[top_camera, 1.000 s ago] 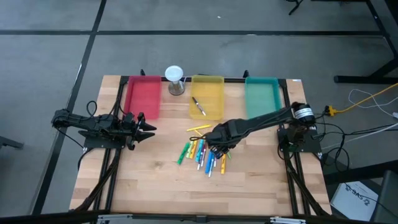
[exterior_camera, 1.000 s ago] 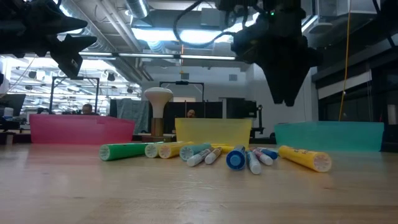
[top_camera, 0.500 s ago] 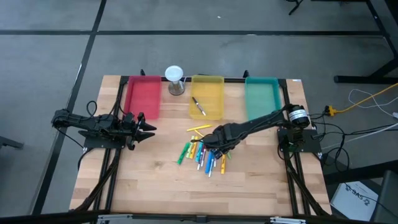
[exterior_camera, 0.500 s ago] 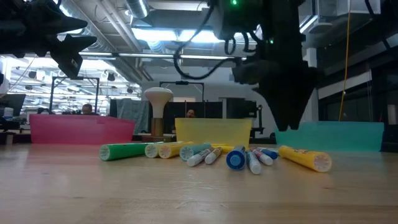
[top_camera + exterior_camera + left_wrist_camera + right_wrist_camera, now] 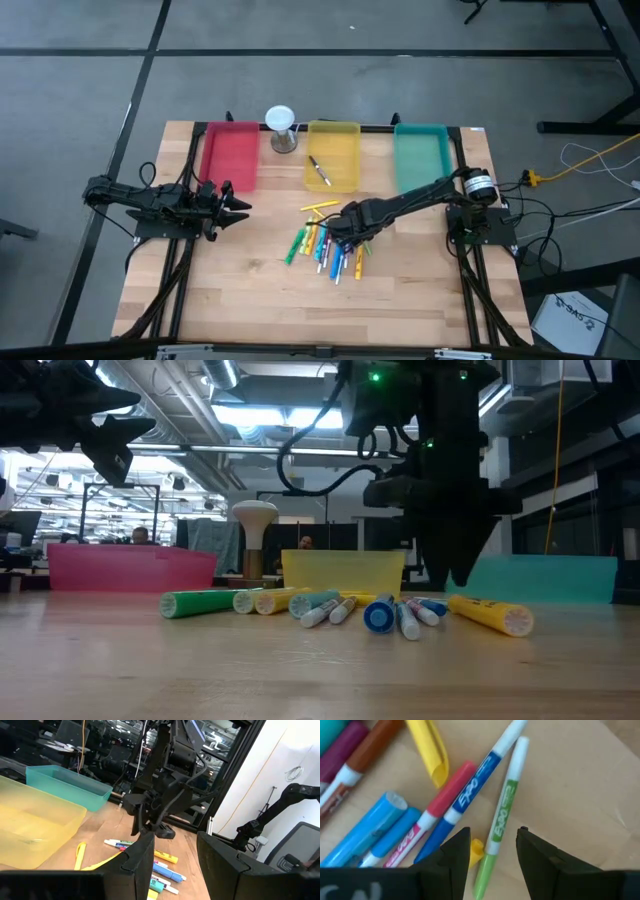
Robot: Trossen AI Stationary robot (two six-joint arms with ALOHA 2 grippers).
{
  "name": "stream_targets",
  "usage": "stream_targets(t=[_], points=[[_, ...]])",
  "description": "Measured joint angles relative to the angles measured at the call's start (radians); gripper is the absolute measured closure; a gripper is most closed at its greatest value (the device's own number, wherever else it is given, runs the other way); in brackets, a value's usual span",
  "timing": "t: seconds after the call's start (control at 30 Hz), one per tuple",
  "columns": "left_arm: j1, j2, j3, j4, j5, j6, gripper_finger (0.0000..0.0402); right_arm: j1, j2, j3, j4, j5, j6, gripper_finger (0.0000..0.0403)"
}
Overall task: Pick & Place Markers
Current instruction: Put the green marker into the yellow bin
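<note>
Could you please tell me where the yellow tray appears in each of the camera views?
High view: yellow tray at the table's far edge, middle of three trays.
Low view: at centre, behind the marker pile.
Left wrist view: at the left.
Right wrist view: not in it.
Shared landmark: the teal tray beside it.

You get even, soft overhead light in the high view, with only faint shadows on the worktop (image 5: 250, 290). In the low view, bright ceiling lights (image 5: 270, 415) glare behind the right arm (image 5: 440, 470), leaving it a dark silhouette. The right wrist view shows the markers (image 5: 465, 790) close and slightly soft; the left wrist view's background is sharp, its near fingers (image 5: 137, 860) blurred.
</note>
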State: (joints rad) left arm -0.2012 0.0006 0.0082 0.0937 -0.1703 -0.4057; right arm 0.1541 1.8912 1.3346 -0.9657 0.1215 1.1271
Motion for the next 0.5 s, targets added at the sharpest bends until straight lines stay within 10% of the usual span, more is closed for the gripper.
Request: stream_targets(t=[0.5], points=[[0.0,0.0,0.0,0.0,0.0,0.0,0.0258,-0.048,-0.001,-0.026,0.021,-0.026,-0.001,0.0247]])
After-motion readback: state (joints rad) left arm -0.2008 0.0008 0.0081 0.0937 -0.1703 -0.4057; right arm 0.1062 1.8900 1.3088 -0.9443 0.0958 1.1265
